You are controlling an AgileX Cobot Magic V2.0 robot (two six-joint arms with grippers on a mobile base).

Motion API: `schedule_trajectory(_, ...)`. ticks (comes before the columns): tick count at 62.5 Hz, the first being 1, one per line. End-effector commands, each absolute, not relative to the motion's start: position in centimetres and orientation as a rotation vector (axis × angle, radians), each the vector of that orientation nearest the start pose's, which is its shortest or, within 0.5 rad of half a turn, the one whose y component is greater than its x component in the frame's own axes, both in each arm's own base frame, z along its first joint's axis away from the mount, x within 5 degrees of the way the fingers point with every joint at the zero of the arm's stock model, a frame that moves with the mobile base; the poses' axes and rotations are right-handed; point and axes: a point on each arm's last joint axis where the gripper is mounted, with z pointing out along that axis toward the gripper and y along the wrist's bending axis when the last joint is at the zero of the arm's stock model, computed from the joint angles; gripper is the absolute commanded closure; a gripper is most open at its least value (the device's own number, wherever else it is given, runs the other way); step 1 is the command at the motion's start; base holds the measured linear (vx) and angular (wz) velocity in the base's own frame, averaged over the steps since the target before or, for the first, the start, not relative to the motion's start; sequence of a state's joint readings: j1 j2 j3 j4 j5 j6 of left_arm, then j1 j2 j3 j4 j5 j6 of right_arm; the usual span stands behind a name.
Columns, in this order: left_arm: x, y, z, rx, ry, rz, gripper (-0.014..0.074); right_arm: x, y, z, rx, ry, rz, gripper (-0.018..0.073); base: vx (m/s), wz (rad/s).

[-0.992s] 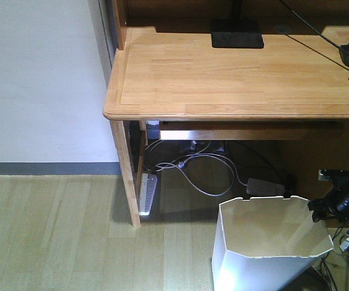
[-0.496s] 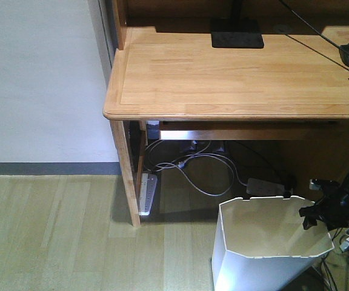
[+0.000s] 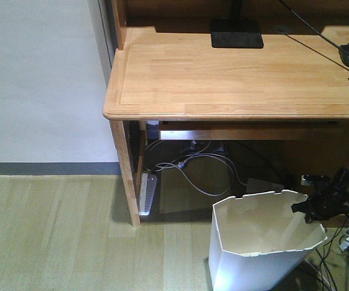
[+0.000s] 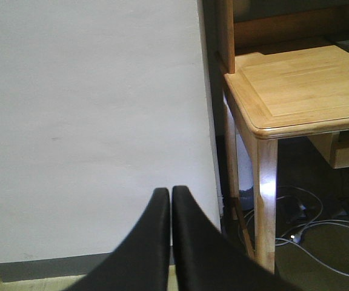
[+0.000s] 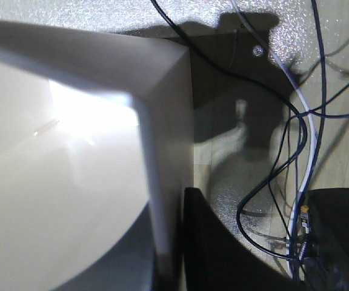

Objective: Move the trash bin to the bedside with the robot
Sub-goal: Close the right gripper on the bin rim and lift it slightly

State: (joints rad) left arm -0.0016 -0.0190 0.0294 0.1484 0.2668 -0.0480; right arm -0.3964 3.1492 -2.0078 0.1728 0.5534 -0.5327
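Observation:
The white trash bin (image 3: 247,267) stands on the wood floor under the desk's front edge, leaning slightly to the left. My right gripper (image 3: 305,209) sits on its right rim. In the right wrist view the thin bin wall (image 5: 53,182) runs between the fingers of my right gripper (image 5: 171,206), one black finger (image 5: 223,254) outside and the other inside, shut on the wall. My left gripper (image 4: 167,193) is shut on nothing, facing a white wall. The bedside is out of view.
A light wooden desk (image 3: 223,73) overhangs the bin, its leg (image 3: 126,176) to the left. A power strip (image 3: 147,194) and cables (image 3: 205,176) lie under it. More cables (image 5: 295,151) trail on the floor right of the bin.
My right gripper has moved left from beside the bin onto its right rim and closed on it. The bin has shifted and tipped a little to the left.

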Motion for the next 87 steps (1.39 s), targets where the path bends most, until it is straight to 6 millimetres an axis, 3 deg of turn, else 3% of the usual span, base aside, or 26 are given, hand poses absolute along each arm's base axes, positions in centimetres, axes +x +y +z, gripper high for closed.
schedule_trajectory(1, 5.6, 0.2, 17.8, 0.061, 1.704, 0.085, 0.0602, 41.2, -15.1, -19.0, 0.114, 3.085, 0.222, 0.0571, 0.0, 0.0)
schedule_trajectory(23, 5.6, 0.2, 17.8, 0.061, 1.704, 0.085, 0.0602, 42.1, -14.3, -15.8, 0.181, 3.029, 0.416, 0.0568, 0.0, 0.0)
schedule_trajectory(32, 5.6, 0.2, 17.8, 0.061, 1.704, 0.085, 0.0602, 41.8, -13.6, -13.3, 0.194, 2.942, 0.456, 0.0566, 0.0, -0.01)
schedule_trajectory(42, 5.6, 0.2, 17.8, 0.061, 1.704, 0.085, 0.0602, 40.0, -12.9, -10.3, 0.181, 2.885, 0.411, 0.0566, 0.0, 0.0)
schedule_trajectory(62, 5.6, 0.2, 17.8, 0.061, 1.704, 0.085, 0.0602, 36.6, -10.9, -3.8, 0.074, 2.839, 0.478, 0.0565, 0.0, 0.0)
schedule_trajectory(75, 5.6, 0.2, 17.8, 0.061, 1.704, 0.085, 0.0602, 34.5, -9.9, -1.1, 0.035, 2.842, 0.51, 0.0565, 0.0, 0.0)
schedule_trajectory(87, 5.6, 0.2, 17.8, 0.061, 1.704, 0.085, 0.0602, 34.4, -9.5, 1.0, 0.028, 2.808, 0.544, 0.0565, 0.0, 0.0)
